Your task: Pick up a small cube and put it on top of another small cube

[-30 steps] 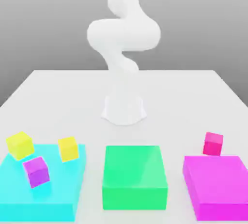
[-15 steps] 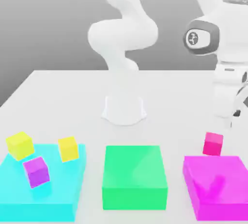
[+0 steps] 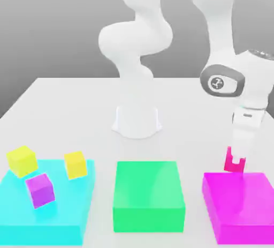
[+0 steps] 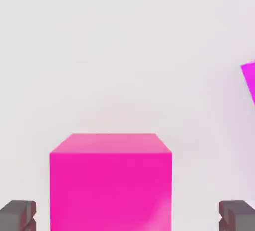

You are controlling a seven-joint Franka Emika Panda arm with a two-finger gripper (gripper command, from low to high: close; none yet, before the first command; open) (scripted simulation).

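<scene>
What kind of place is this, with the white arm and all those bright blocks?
Most likely a computer-simulated test bench, not a real room. The plain white table under a blank grey backdrop, the smooth white robot arm and the flat-coloured blocks, such as the green block and the small cube, all look rendered.

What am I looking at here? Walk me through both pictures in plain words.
This is a simulated white robot arm bolted to a white table. One picture looks at the whole scene from outside; the other comes from a camera on the arm's hand.

On the table lie three big flat blocks: cyan, green and magenta. On and beside the cyan one sit two small yellow cubes and a purple cube. A small pink cube stands just behind the magenta block.

The gripper has come down over the pink cube. In the hand view its two grey fingers stand open on either side of the cube. Nothing is held yet.
</scene>
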